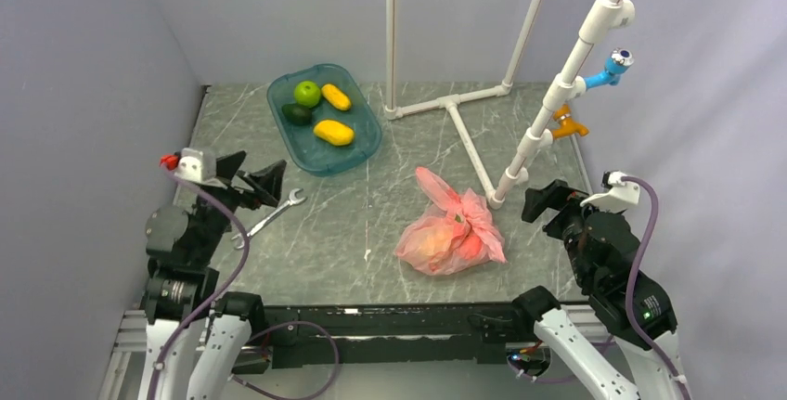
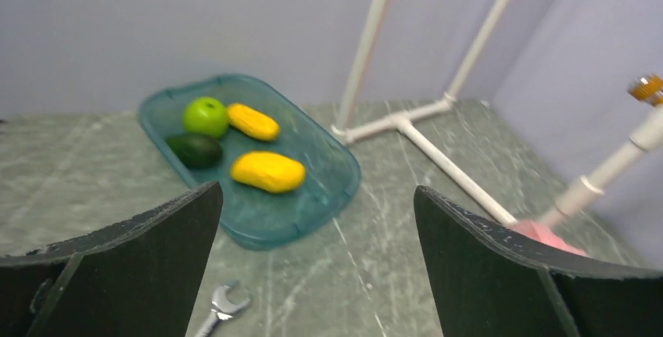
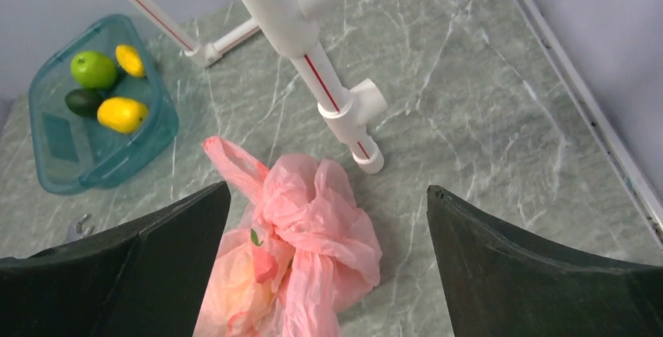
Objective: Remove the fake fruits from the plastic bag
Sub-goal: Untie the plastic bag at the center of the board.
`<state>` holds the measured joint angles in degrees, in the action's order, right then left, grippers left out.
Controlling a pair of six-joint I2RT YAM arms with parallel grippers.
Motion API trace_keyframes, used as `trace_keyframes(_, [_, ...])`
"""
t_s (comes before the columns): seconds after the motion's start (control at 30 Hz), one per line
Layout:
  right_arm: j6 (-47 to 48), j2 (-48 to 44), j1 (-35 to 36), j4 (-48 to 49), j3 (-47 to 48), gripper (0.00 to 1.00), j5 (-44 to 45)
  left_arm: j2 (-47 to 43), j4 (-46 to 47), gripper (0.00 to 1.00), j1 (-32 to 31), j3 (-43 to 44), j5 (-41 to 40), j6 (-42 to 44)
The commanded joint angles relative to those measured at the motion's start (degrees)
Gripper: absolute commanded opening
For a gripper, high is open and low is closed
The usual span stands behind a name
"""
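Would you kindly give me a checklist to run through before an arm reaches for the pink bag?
1. Left gripper open and empty: ok.
2. Right gripper open and empty: ok.
3. Plastic bag in plain view: ok.
4. Bag mouth open: not ok, it is bunched shut.
5. Fake fruits inside: ok, colour shows through; how many, cannot tell.
6. Room around bag: not ok, white pipe foot stands close beside it.

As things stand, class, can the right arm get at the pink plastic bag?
Probably yes: the right tool, open, faces the plastic bag with nothing between them, though the white pipe stand is close.
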<state>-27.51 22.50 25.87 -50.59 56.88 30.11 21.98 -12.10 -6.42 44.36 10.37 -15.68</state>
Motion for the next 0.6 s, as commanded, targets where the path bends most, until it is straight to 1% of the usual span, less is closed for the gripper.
trace_keyframes(0.0, [-1.9,2.4,0.0,-1.7,-0.2,1.0,-2.9,6.5,1.1,0.99,-0.2,-1.3,11.9,-4.1])
trace_keyframes(0.07, [-3.7,5.7,0.1,-3.8,0.2,1.0,-3.3,10.8,1.8,0.99,-1.4,-1.5,15.8,-4.4])
trace_keyframes(0.13, [-5.4,8.8,0.0,-5.2,0.4,1.0,-5.1,15.9,2.0,0.99,-4.8,-1.0,16.8,-3.8])
trace_keyframes(0.27, [-5.8,12.4,0.1,-4.5,-0.9,1.0,-12.3,27.4,3.0,0.99,-16.8,2.1,14.3,-1.0])
trace_keyframes(0.4, [-10.6,17.3,0.0,-8.6,0.9,1.0,-14.2,41.5,0.7,0.99,-28.4,11.6,14.2,1.7])
trace_keyframes(0.47, [-12.7,18.8,0.0,-9.6,0.7,1.0,-15.6,49.0,-2.1,0.99,-34.2,17.7,13.1,4.7])
trace_keyframes(0.57, [-16.2,18.4,0.0,-9.0,-1.7,1.0,-15.6,60.0,-7.7,0.99,-40.6,27.1,11.4,10.8])
